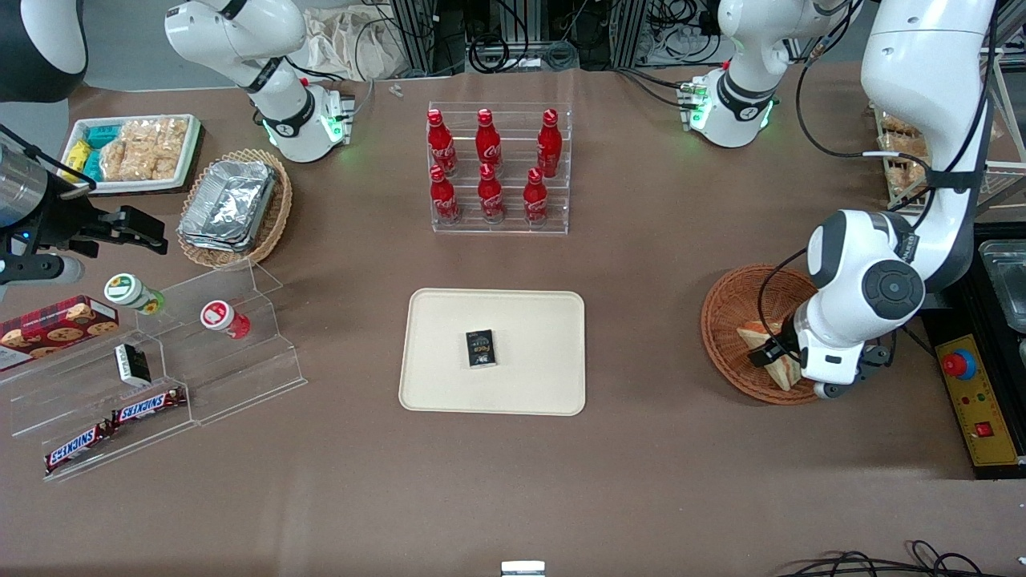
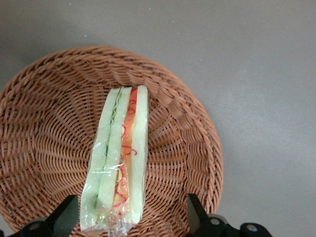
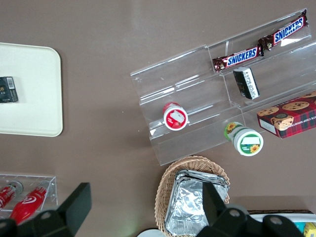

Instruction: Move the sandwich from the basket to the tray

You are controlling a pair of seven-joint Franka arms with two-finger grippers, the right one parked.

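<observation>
The tray (image 1: 493, 351), nearest the front camera, lies mid-tabletop (image 1: 641, 481) with a small dark packet (image 1: 480, 349) on it. Toward the working arm's end sits the basket (image 2: 44, 143), holding the wrapped sandwich (image 2: 118, 158) on edge. The claw (image 2: 131, 217) hovers just above, spread wide, fingers (image 2: 66, 212) either side of the sandwich's end, apparently not touching.
</observation>
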